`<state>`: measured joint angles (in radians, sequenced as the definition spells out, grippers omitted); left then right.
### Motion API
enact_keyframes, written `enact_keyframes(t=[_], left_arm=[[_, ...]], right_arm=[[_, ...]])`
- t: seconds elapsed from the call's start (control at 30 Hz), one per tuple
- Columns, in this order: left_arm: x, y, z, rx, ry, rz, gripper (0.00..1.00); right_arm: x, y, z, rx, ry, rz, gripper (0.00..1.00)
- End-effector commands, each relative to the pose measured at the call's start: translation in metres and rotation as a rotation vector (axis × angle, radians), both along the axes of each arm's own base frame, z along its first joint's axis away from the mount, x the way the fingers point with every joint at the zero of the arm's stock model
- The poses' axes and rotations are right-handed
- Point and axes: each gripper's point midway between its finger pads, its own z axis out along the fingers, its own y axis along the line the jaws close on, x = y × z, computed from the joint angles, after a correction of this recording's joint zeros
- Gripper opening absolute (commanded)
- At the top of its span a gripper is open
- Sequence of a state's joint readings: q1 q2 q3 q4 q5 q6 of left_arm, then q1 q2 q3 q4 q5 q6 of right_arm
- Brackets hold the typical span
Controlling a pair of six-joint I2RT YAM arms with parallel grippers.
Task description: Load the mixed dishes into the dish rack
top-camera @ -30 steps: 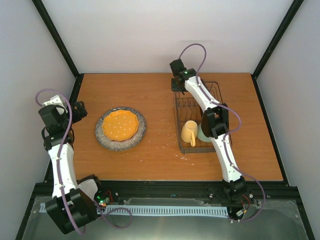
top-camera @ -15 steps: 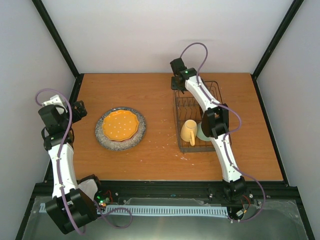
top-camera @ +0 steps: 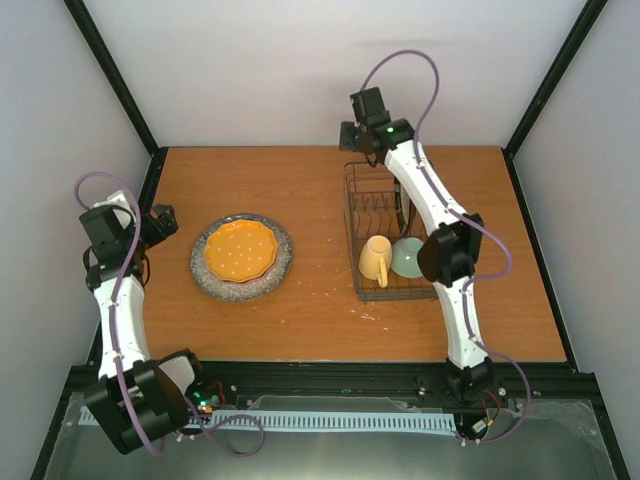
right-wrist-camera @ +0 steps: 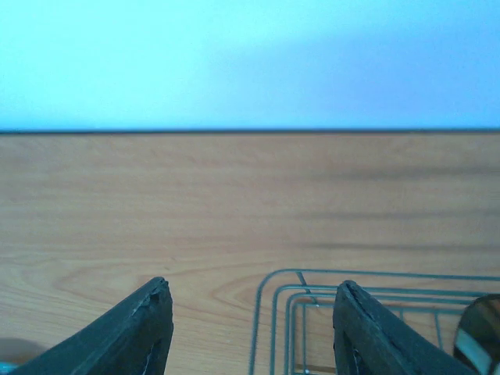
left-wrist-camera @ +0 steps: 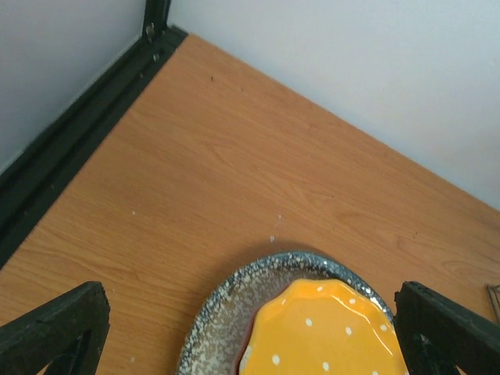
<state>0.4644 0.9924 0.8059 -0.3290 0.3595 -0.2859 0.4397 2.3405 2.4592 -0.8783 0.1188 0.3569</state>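
R gripper (right-wrist-camera: 251, 283) spread, empty, above dish rack (top-camera: 375, 205) far-left corner; L gripper (left-wrist-camera: 250, 293) wide apart nr orange plate (top-camera: 240, 250) stacked on speckled plate (top-camera: 200, 270); yellow mug (top-camera: 376, 260) in rack.

The left arm stands folded upright beside its base, left gripper (top-camera: 158, 220) spread wide and empty, while the right arm reaches far forward, elbow bent, right gripper (top-camera: 352, 138) parted and empty.
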Motion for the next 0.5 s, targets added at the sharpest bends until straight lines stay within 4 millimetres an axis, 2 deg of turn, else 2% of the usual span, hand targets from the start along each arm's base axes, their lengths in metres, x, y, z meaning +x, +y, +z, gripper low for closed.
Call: enact_keyframes(t=[0.0, 0.17, 0.27, 0.37, 0.47], left_arm=[[0.003, -0.010, -0.001, -0.102, 0.057, -0.041, 1.00], [-0.001, -0.014, -0.032, -0.182, 0.179, -0.075, 0.99], [-0.003, -0.025, -0.052, -0.277, 0.231, -0.146, 0.90], [-0.002, -0.038, -0.069, -0.374, 0.263, -0.214, 0.68], [-0.002, -0.047, -0.088, -0.456, 0.309, -0.258, 0.61]], right_arm=[[-0.021, -0.004, 0.097, 0.060, -0.175, 0.024, 0.56], [-0.059, -0.028, 0.164, 0.071, -0.279, 0.010, 0.59], [-0.086, -0.039, 0.177, 0.073, -0.295, 0.025, 0.61], [-0.110, -0.047, 0.173, 0.070, -0.276, 0.047, 0.61], [-0.133, -0.056, 0.175, 0.076, -0.280, 0.056, 0.61]])
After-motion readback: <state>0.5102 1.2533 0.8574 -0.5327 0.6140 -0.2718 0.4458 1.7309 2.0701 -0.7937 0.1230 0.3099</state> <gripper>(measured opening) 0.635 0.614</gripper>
